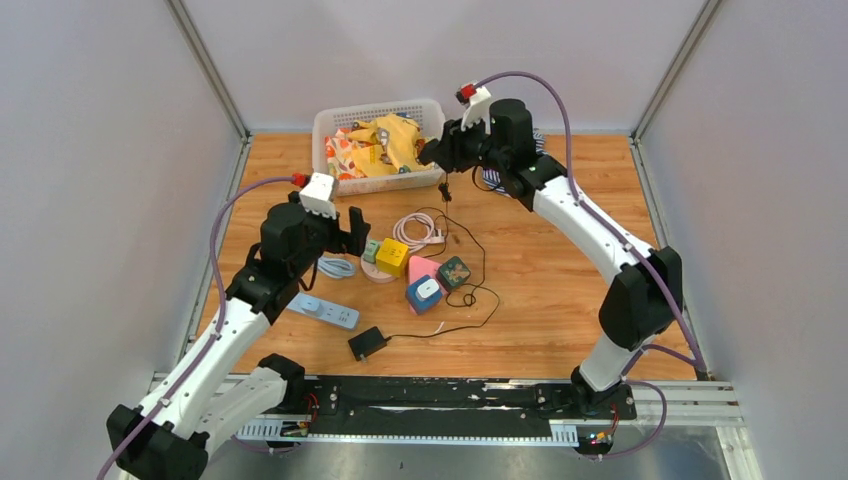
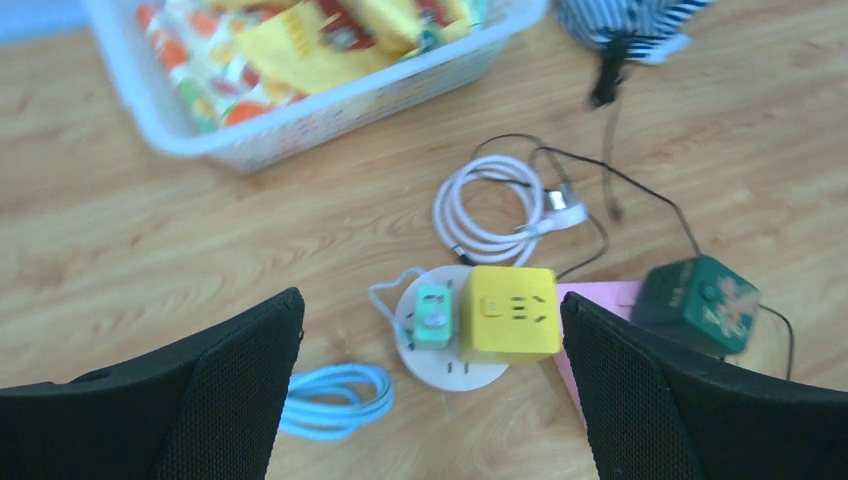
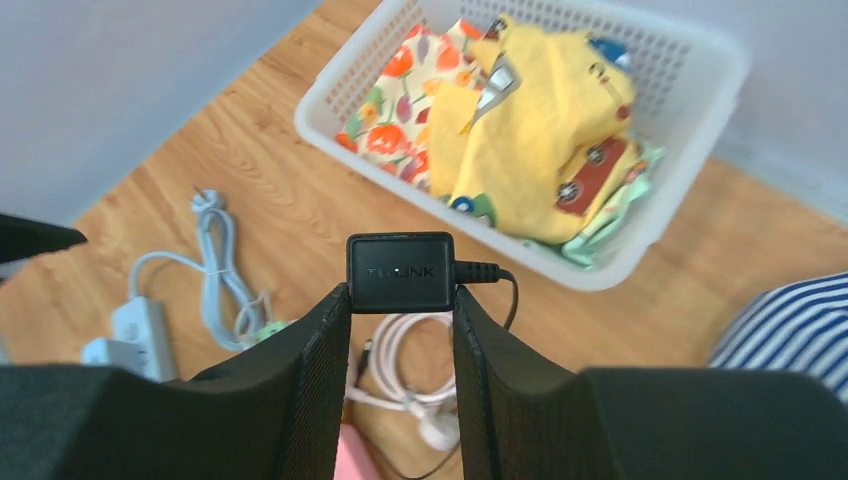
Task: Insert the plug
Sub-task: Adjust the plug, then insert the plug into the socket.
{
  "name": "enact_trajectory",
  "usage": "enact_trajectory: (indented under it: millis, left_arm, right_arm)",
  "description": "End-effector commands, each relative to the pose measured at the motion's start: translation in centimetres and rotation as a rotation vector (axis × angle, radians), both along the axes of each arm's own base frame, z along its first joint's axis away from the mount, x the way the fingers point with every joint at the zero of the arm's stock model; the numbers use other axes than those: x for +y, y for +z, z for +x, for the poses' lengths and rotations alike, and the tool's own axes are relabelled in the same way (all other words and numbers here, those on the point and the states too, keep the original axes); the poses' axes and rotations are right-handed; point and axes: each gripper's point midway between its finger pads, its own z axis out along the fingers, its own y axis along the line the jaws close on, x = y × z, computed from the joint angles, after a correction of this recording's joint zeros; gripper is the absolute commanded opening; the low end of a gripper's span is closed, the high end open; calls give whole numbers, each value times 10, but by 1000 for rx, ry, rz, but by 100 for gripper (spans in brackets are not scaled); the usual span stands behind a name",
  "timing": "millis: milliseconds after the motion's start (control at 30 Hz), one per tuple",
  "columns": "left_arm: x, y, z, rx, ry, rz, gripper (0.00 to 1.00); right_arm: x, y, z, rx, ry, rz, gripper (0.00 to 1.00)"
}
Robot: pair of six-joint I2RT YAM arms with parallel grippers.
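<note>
Right tool (image 3: 400, 300) clamped on black plug (image 3: 400, 270) at top centre; yellow socket cube (image 1: 392, 257) sits lower left, to the right of the wide-open left tool (image 2: 430, 310).

Wooden table (image 1: 560, 320) (light grain); grey walls (image 1: 100, 150) around.

The top external camera looks down from high behind the near edge over the wooden tabletop (image 1: 560, 300). The left wrist camera faces steeply down, well above and back from a yellow cube-shaped socket block (image 2: 508, 312). The right wrist camera tilts forward past a black square plug adapter (image 3: 400, 272). All share the white perforated plastic basket (image 3: 690, 110) and, seemingly, a coiled pale-pink cable (image 2: 490, 210).
</note>
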Motion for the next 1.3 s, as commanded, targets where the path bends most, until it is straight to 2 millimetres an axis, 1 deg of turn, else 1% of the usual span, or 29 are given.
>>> enact_trajectory:
  millis: [0, 100, 200, 300, 400, 600, 733, 833, 1000, 1133, 1267]
  left_arm:
    - [47, -13, 12, 135, 313, -119, 100]
    - [59, -18, 11, 159, 384, -171, 100]
    - [58, -26, 8, 160, 390, -215, 100]
    - [52, -35, 5, 196, 354, -217, 100]
    - [49, -43, 3, 241, 338, -210, 100]
    - [33, -55, 1, 348, 279, -234, 92]
    - [23, -57, 1, 375, 236, -282, 90]
    - [21, -59, 1, 394, 228, -298, 89]
    - [23, -63, 3, 425, 231, -307, 89]
    - [23, -63, 4, 442, 225, -307, 88]
    - [22, -63, 4, 441, 222, -314, 86]
  right_arm:
    - [-23, 13, 5, -213, -12, -178, 0]
    - [-10, -18, -4, -186, 42, -151, 0]
    - [6, -52, -14, -171, 86, -145, 0]
    - [23, -74, -29, -209, 143, -161, 0]
    - [36, -86, -41, -195, 185, -156, 0]
    - [52, -102, -63, -136, 252, -120, 0]
    - [59, -103, -77, -158, 290, -106, 0]
    - [61, -108, -87, -133, 325, -122, 0]
    - [65, -109, -105, -130, 379, -129, 0]
    - [69, -111, -118, -123, 413, -168, 0]
    - [71, -112, -125, -133, 421, -193, 0]
